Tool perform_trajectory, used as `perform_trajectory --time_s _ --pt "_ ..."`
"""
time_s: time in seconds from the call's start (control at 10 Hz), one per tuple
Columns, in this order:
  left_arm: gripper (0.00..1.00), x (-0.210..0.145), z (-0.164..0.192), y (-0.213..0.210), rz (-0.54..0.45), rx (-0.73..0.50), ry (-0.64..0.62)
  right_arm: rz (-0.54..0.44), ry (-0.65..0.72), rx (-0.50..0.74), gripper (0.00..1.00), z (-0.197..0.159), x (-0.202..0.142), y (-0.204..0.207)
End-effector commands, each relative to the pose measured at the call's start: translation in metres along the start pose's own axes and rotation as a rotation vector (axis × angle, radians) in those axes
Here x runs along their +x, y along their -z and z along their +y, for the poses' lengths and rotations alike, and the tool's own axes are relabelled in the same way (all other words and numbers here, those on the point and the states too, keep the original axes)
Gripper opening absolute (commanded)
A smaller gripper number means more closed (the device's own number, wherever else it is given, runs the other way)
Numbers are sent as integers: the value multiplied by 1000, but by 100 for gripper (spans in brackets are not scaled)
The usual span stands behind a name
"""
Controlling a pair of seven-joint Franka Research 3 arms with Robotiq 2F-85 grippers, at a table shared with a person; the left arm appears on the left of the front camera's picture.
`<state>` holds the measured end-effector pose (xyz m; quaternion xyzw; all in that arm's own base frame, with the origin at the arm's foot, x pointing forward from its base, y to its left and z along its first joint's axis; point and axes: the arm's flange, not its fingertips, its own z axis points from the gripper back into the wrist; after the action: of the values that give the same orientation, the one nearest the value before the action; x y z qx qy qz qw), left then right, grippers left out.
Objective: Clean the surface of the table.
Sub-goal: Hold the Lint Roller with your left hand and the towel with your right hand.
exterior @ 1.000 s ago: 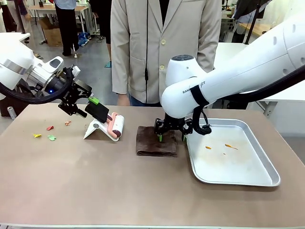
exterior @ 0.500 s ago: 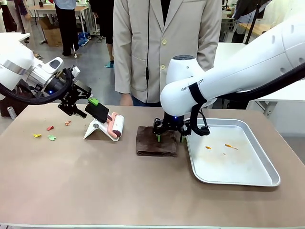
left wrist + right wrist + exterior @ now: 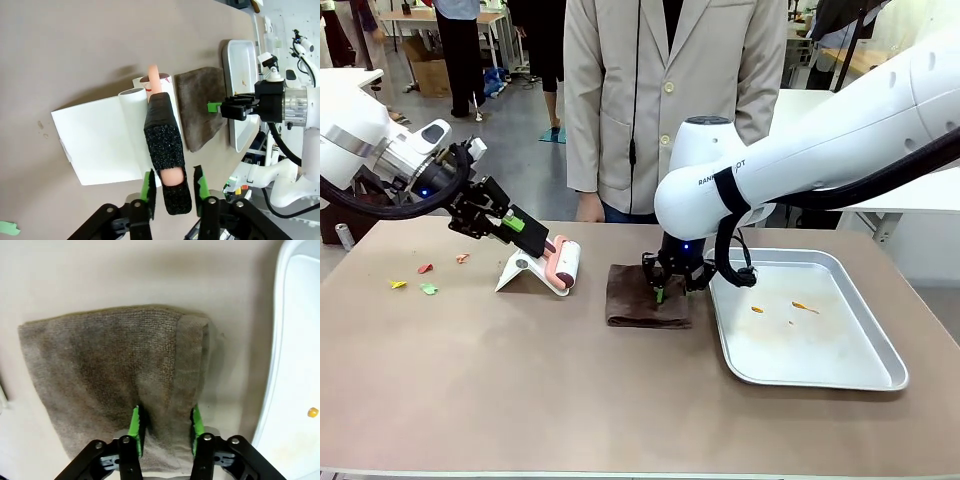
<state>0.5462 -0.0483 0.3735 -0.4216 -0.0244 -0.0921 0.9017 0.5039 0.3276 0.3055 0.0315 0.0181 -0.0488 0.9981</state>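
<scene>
The taupe table [image 3: 520,390] carries small coloured scraps [image 3: 424,279] at its left. A lint roller [image 3: 566,264] leans on a white stand [image 3: 523,270]. My left gripper [image 3: 520,226] is closing on the roller's black foam handle [image 3: 165,145], which sits between the green pads [image 3: 148,186]. A folded brown cloth [image 3: 638,300] lies at mid-table. My right gripper [image 3: 666,288] presses down on its right part. In the right wrist view my right gripper [image 3: 164,427] is closing on a ridge of the cloth [image 3: 110,365].
A silver tray [image 3: 860,372] with a few orange scraps [image 3: 801,307] lies right of the cloth, its rim [image 3: 280,340] close to my right fingers. A person in a beige jacket [image 3: 660,100] stands at the far edge.
Both grippers were open and are now closing: the left onto the roller's handle, the right onto a fold of the cloth. The arms barely shifted.
</scene>
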Motion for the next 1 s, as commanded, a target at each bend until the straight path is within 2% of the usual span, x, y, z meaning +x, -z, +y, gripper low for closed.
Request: perform_trajectory --time_s 0.0,0.1,0.9 --pt "4 2 1 -2 -12 4 27 18 -27 24 4 -1 0 2" --pt "0 2 2 -3 -21 13 29 22 -33 27 0 -1 0 3" --pt "0 -3 -7 -14 -43 -5 48 15 -50 40 0 1 1 4"
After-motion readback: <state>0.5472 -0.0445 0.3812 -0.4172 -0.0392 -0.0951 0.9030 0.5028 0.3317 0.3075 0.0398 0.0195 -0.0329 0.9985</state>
